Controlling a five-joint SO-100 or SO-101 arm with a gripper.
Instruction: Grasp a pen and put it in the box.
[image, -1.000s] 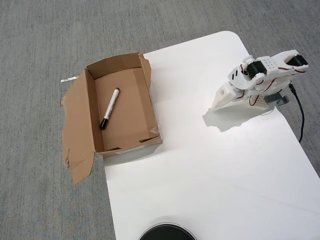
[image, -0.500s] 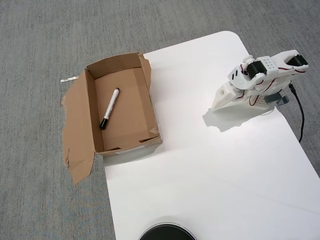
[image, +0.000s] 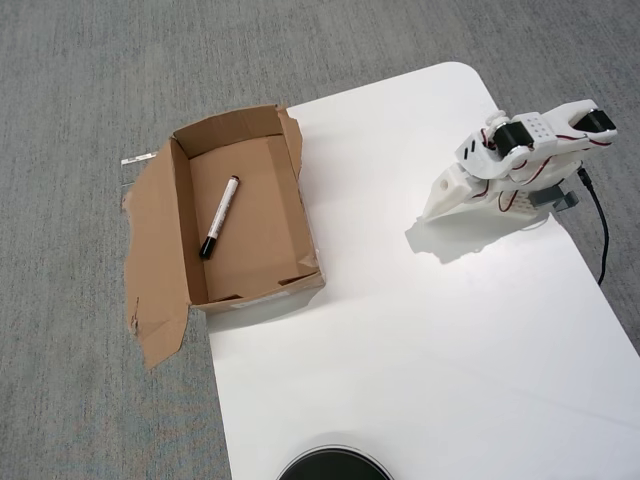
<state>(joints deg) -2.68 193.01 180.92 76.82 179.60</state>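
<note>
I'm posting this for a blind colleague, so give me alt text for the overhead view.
A white marker pen with a black cap lies diagonally inside an open brown cardboard box at the left edge of a white table. A white robot arm sits folded at the table's right side, well away from the box. A round black object peeks in at the bottom edge.

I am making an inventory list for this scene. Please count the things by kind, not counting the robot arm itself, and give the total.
Pen: 1, lying inside the box
Cardboard box: 1
White table: 1
Round black object: 1, at the bottom edge, partly cut off
Black cable: 1, beside the arm
Total: 5
</note>
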